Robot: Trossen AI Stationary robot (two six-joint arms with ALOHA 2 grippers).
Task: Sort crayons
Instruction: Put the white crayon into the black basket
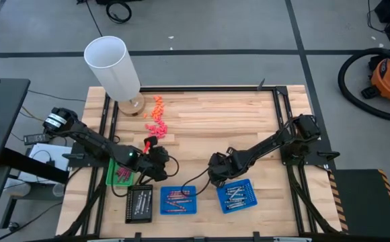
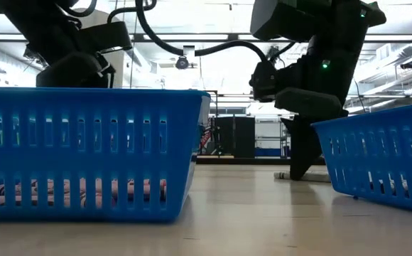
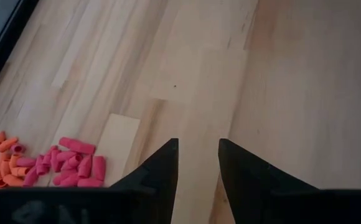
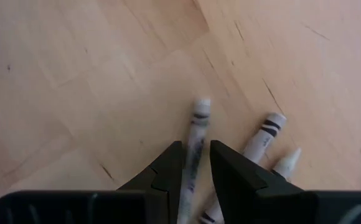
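Observation:
My right gripper point(image 4: 195, 144) is low over the wood between the two blue trays point(image 1: 215, 176) and part open around a silvery grey crayon point(image 4: 199, 118). Two more grey crayons point(image 4: 264, 134) lie on the wood beside it. The right blue tray point(image 1: 236, 196) holds grey crayons. The left blue tray point(image 1: 179, 199) holds brownish-red ones, and the green tray point(image 1: 119, 173) holds maroon ones. My left gripper point(image 3: 198, 144) is open and empty above bare wood, just right of the green tray point(image 1: 156, 165). My right gripper has the grey crayon between its two fingers but does not pinch it yet. The fingers lie along the crayon, whose free end point(image 4: 201, 104) sticks out past the fingertips. In the low view the finger point(image 2: 298, 167) reaches down to the tabletop. The crayon is not lifted.
A tall white cylinder point(image 1: 114, 67) stands at the far left. A pile of short pink and orange pieces point(image 1: 157, 117) lies near it and also shows in the left wrist view point(image 3: 56, 165). A black tray point(image 1: 139, 204) sits at the near edge.

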